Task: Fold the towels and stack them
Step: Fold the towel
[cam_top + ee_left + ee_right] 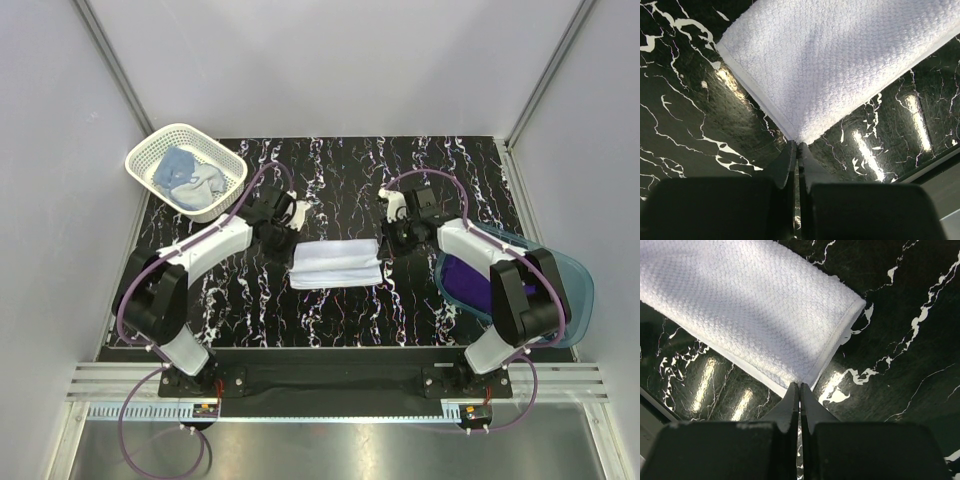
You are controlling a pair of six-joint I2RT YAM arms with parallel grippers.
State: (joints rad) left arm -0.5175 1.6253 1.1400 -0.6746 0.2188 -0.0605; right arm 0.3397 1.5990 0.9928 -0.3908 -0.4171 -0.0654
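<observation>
Top external view. Shows the left gripper (297,232) clamped shut on the near left corner of the white towel's upper layer, and the right gripper (388,240) clamped the same way on the near right corner. Places that towel mid-table between the two arms, folded into a flat oblong with layered edges. Finds the light blue towel (178,168) bunched inside the white lattice basket (160,142) at the far left corner. Finds the purple towel (460,278) lying in the translucent blue tub (575,290) at the right edge, partly hidden by the right arm. Underneath, a black marble-patterned table (330,165) with white veins. Around it, plain grey walls (320,60) and aluminium framing (110,62).

Left wrist view. Shows the left gripper (798,147) with jaws pressed together, only a hairline gap between them, pinching the hemmed corner of the white towel (840,65). Has the waffle-textured cloth fanning up and to the right from the tips, flat on the glossy table (690,100), with lamp glare on either side.

Right wrist view. Shows the right gripper (800,387) equally closed, its tips meeting the corner hem of the white towel (755,310). Has the folded cloth running up and left across the table (900,340), its rounded fold edge at the upper right.
</observation>
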